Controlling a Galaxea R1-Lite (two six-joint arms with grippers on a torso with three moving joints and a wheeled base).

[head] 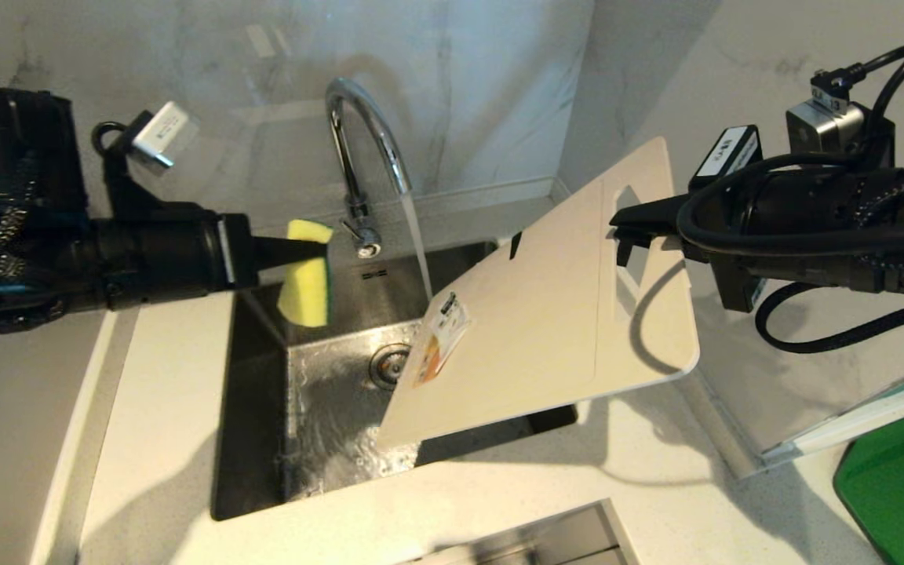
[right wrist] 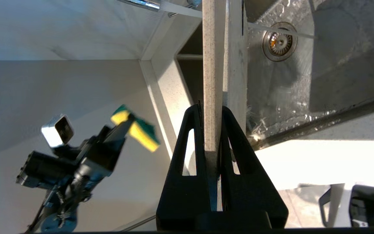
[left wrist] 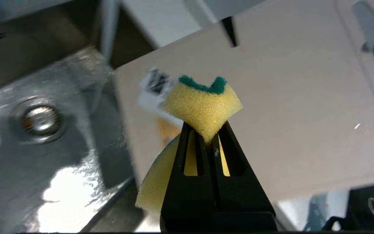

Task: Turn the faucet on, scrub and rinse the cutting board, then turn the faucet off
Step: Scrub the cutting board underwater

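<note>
- The left gripper [head: 318, 255] reaches in level from the left side, above the left rim of the sink, its jaws clamped tight on a yellow-and-green sponge [head: 305, 275]. In the left wrist view the sponge [left wrist: 203, 107] is folded between the black fingers [left wrist: 187, 156], yellow foam towards the camera and the green scouring layer on the far side.
- The sponge hangs in the air, apart from the cutting board and just left of the faucet's stem.
- The sink [head: 326, 377] is a steel basin set into the pale surface [head: 154, 408]; its floor is wet and glistening around the drain [head: 389, 365].
- The faucet [head: 362, 149] stands at the back edge of the sink, its chrome arch curving right, the small lever handle low on the stem. A stream of water [head: 419, 251] runs from the spout and falls into the basin past the upper edge of the board near the label.
- The cutting board [head: 546, 314] is held tilted over the right half of the sink, its low corner down inside the basin, its high end raised to the right. The paper label [head: 440, 337] sits at its left edge.
- The right gripper [head: 632, 227] comes in from the right and is closed on the board's raised end beside the slot handle; the right wrist view shows the board's edge [right wrist: 212, 81] pinched between both fingers.
- A green mat [head: 903, 486] lies at the far right of the surface.
</note>
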